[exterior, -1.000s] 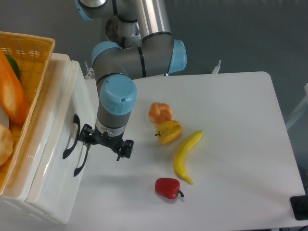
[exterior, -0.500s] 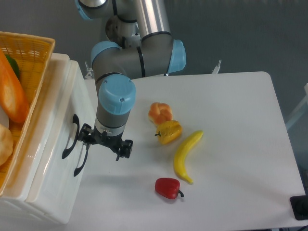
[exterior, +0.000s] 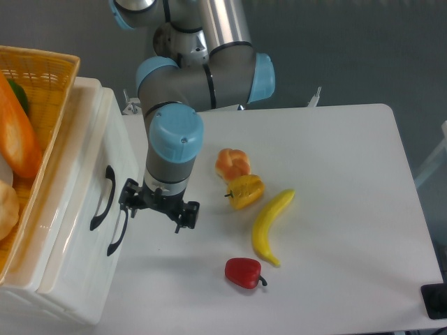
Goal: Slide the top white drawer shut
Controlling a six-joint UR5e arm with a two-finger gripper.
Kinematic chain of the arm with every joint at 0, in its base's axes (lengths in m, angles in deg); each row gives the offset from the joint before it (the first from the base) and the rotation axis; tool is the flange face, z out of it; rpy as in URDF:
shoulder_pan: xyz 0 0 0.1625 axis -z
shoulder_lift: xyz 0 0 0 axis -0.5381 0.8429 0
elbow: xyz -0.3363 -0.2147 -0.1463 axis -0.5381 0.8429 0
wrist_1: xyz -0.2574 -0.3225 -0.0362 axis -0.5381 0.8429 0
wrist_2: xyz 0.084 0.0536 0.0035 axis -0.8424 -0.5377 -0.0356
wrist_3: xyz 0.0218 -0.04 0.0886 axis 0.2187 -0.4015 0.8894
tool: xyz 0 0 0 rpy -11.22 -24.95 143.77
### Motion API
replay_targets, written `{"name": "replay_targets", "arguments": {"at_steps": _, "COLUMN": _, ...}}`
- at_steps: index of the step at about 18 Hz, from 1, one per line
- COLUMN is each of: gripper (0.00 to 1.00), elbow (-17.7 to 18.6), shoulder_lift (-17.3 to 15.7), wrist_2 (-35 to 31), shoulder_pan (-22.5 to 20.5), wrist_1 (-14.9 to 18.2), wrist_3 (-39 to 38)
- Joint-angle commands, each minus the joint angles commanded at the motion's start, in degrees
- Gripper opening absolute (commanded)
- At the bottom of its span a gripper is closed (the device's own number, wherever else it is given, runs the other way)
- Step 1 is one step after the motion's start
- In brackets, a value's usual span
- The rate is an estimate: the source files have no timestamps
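Note:
The top white drawer [exterior: 78,183] belongs to the glossy white unit at the left edge, and its black curved handle [exterior: 102,198] faces the table. My gripper [exterior: 158,208] hangs just right of the unit's front, pointing down at the tabletop. It is open with nothing between its fingers. The left finger [exterior: 130,198] stands close to the lower front's black handle [exterior: 117,233], with a small gap to the top drawer's handle. How far the drawer sticks out cannot be judged from this angle.
A yellow woven basket [exterior: 43,78] with bread sits on top of the unit. On the white table [exterior: 349,174] lie a bun [exterior: 232,162], a yellow pepper [exterior: 245,190], a banana [exterior: 271,225] and a red pepper [exterior: 242,272]. The arm's elbow [exterior: 202,80] looms behind.
The gripper has shifted slightly right, away from the drawer front. Its fingers stay apart. The drawer and the food have not moved.

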Motion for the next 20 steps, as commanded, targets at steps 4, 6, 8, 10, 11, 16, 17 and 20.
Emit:
{"name": "replay_targets", "arguments": {"at_steps": 4, "gripper": 1.0, "elbow": -0.6, "shoulder_lift": -0.3, "wrist_2": -4.6, "shoulder_pan": -2.8, "wrist_1": -0.1, "wrist_3": 9.2}}
{"name": "replay_targets", "arguments": {"at_steps": 6, "gripper": 1.0, "elbow": -0.7, "shoulder_lift": -1.2, "wrist_2": -9.0, "shoulder_pan": -4.0, "wrist_1": 0.0, "wrist_3": 15.3}}
{"name": "replay_targets", "arguments": {"at_steps": 8, "gripper": 1.0, "elbow": -0.4, "shoulder_lift": -1.2, "wrist_2": -14.0, "shoulder_pan": -5.5, "wrist_1": 0.1, "wrist_3": 19.7}}
{"name": "replay_targets", "arguments": {"at_steps": 10, "gripper": 1.0, "elbow": 0.1, "shoulder_lift": -1.8, "wrist_2": -17.7, "shoulder_pan": -7.3, "wrist_1": 0.1, "wrist_3": 24.1}}
{"name": "replay_targets", "arguments": {"at_steps": 11, "gripper": 1.0, "elbow": 0.3, "shoulder_lift": -2.3, "wrist_2": -19.4, "shoulder_pan": -8.3, "wrist_1": 0.0, "wrist_3": 26.7}}
{"name": "replay_targets", "arguments": {"at_steps": 16, "gripper": 1.0, "elbow": 1.0, "shoulder_lift": -5.9, "wrist_2": -18.3, "shoulder_pan": -16.3, "wrist_1": 0.7, "wrist_3": 40.8}}
{"name": "replay_targets", "arguments": {"at_steps": 17, "gripper": 1.0, "elbow": 1.0, "shoulder_lift": -6.7, "wrist_2": -17.9, "shoulder_pan": -17.8, "wrist_1": 1.3, "wrist_3": 43.7}}
{"name": "replay_targets", "arguments": {"at_steps": 20, "gripper": 1.0, "elbow": 1.2, "shoulder_lift": -7.9, "wrist_2": -17.9, "shoulder_pan": -20.6, "wrist_1": 2.7, "wrist_3": 51.0}}
